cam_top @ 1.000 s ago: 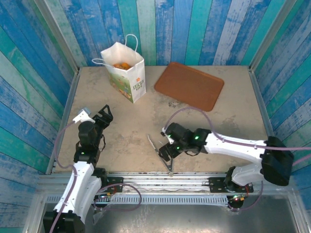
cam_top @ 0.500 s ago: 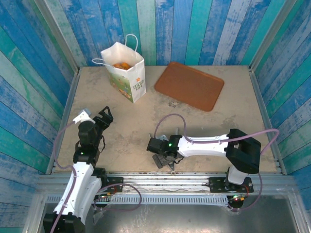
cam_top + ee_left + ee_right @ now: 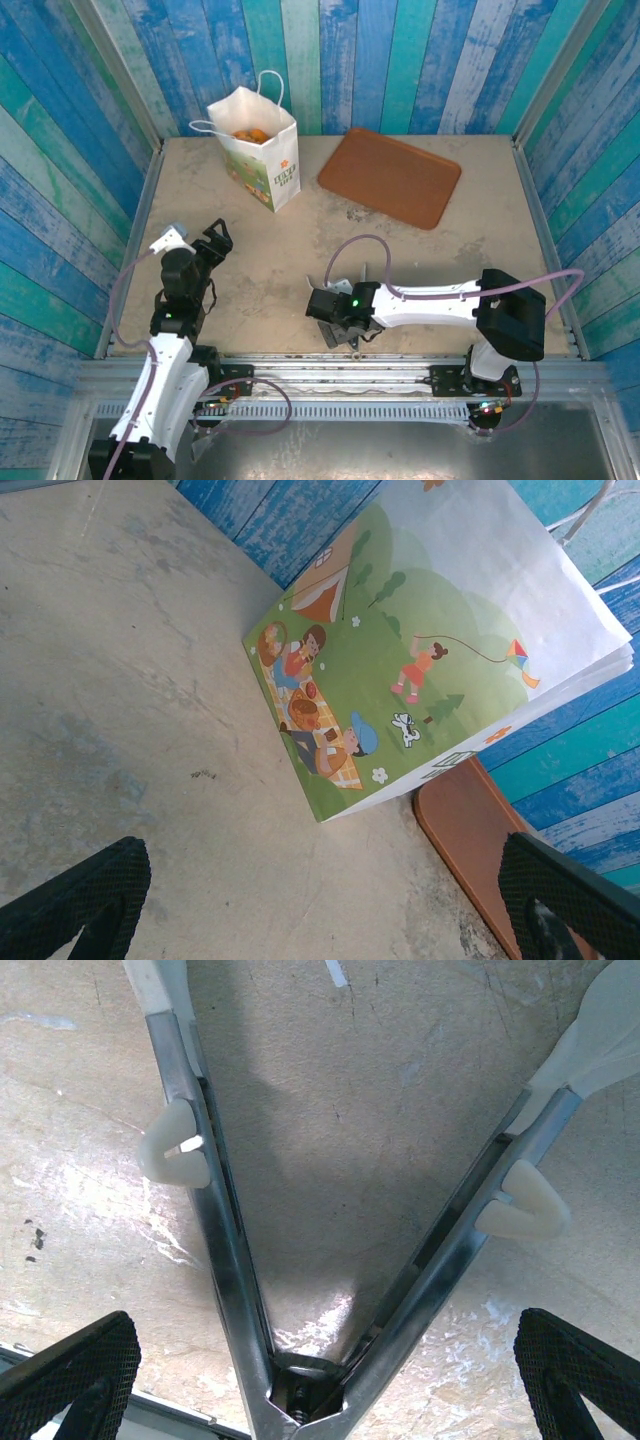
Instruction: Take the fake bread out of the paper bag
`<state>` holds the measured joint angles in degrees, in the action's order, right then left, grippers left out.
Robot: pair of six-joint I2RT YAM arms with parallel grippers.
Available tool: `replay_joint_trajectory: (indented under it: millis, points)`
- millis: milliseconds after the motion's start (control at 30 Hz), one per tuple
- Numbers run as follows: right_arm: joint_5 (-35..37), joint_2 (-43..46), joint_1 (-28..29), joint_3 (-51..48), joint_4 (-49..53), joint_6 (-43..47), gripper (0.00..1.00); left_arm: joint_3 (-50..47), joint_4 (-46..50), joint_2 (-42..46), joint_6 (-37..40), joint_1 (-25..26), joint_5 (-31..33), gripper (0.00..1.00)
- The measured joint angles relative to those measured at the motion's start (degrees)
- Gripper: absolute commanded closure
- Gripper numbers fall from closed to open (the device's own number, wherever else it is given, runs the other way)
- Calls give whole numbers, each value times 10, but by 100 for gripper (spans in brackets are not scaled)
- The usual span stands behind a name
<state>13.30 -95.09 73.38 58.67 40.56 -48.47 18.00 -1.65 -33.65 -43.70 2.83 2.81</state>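
The white paper bag (image 3: pixel 257 147) stands upright at the back left, and golden-brown fake bread (image 3: pixel 250 133) shows in its open top. In the left wrist view the bag's printed wide side (image 3: pixel 430 660) is ahead, across bare table. My left gripper (image 3: pixel 215 241) (image 3: pixel 320 920) is open and holds nothing, well short of the bag. My right gripper (image 3: pixel 335 322) (image 3: pixel 320 1390) is open, low over the table near the front edge. Its fingertips (image 3: pixel 70 1370) stand on either side of the hinge of metal tongs (image 3: pixel 305 1380), apart from them.
A flat brown tray (image 3: pixel 390 176) (image 3: pixel 480 850) lies at the back centre-right, just right of the bag. The tongs' arms (image 3: pixel 345 283) spread away from my right gripper. Blue plank walls close in the table on three sides.
My right arm has turned its gripper and lowered it over the tongs' hinge. The left arm, bag and tray have not moved.
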Motion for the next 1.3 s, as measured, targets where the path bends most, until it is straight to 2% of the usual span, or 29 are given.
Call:
replay_joint_trajectory:
  millis: [133,267,467,667,867,1000,1167,1300]
  points:
    - [-2,-20,-5,0,-8,-4,2,1,0,-7,-4,0,-2,6]
    - [-5,-42,-15,0,-13,-8,9,1,0,-10,-12,0,-4,6]
    - [-13,-7,-62,-49,-40,-15,18,1,0,-10,-17,0,-4,6]
    - [-19,92,-159,-153,-49,-14,21,1,-3,-14,-29,0,-5,6]
    - [-32,204,-266,-240,-45,-7,27,0,-5,-22,-35,0,-9,6]
    - [-40,289,-353,-279,-42,1,33,0,-9,-23,-37,0,-10,6]
    - [-48,366,-445,-315,-41,7,33,-3,-9,-23,-37,0,-10,6]
    - [-52,403,-495,-336,-37,11,33,-10,-9,-22,-38,0,-10,6]
